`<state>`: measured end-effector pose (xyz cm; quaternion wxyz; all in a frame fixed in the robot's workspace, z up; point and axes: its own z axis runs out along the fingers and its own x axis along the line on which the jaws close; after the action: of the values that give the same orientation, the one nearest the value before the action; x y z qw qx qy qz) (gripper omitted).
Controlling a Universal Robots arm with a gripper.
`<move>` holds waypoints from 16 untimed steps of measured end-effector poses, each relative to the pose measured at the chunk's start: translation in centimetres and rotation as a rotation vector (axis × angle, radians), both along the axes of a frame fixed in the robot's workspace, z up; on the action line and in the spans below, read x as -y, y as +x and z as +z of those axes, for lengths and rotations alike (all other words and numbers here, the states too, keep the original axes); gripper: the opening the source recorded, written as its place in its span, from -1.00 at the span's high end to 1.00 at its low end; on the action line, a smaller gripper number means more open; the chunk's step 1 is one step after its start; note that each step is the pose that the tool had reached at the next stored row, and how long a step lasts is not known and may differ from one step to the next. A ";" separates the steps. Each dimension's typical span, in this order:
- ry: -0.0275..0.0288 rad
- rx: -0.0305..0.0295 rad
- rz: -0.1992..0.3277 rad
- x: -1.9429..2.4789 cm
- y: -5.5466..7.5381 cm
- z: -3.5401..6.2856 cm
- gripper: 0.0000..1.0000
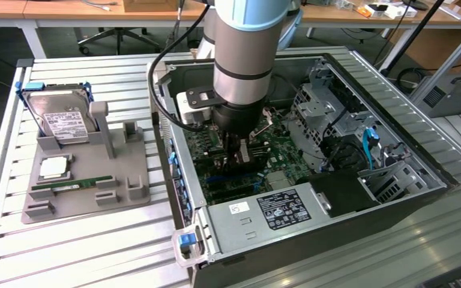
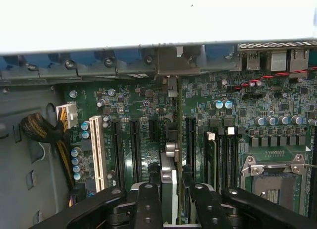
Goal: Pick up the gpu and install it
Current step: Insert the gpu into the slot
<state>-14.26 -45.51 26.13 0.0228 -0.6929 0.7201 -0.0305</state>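
My gripper (image 1: 237, 157) reaches down into the open computer case (image 1: 422, 162), just above the green motherboard (image 1: 275, 156). The gpu (image 2: 170, 184) stands edge-on between my two black fingers (image 2: 148, 201), and the gripper (image 2: 172, 201) is shut on it. Its thin edge with a silver part runs in line with the long black expansion slots (image 2: 134, 149) of the motherboard (image 2: 218, 95) and points toward the case's rear wall (image 2: 173, 60). Whether the card's lower edge touches a slot is hidden. In the exterior view the gpu (image 1: 245, 153) shows as a small pale piece under the wrist.
A grey holder (image 1: 86, 186) on the slatted table at the exterior view's left carries a hard drive (image 1: 64, 123), a processor chip (image 1: 54, 168) and a RAM stick (image 1: 74, 183). Inside the case are the power supply (image 1: 275, 210), a drive cage (image 1: 326, 114), a white slot (image 2: 97, 149) and the processor socket (image 2: 275, 182).
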 end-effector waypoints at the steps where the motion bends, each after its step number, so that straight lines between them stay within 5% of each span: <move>1: -0.0001 0.0000 0.000 0.00 0.0 0.01 0.47; 10: -0.0050 0.0000 0.025 -0.12 0.0 0.01 0.47; 13: -0.0161 -0.0003 0.034 -0.39 0.0 0.01 0.47; 16: -0.0196 -0.0003 0.040 -0.48 0.0 0.01 0.47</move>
<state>-14.26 -45.03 26.14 0.0165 -0.7072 0.7058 -0.0370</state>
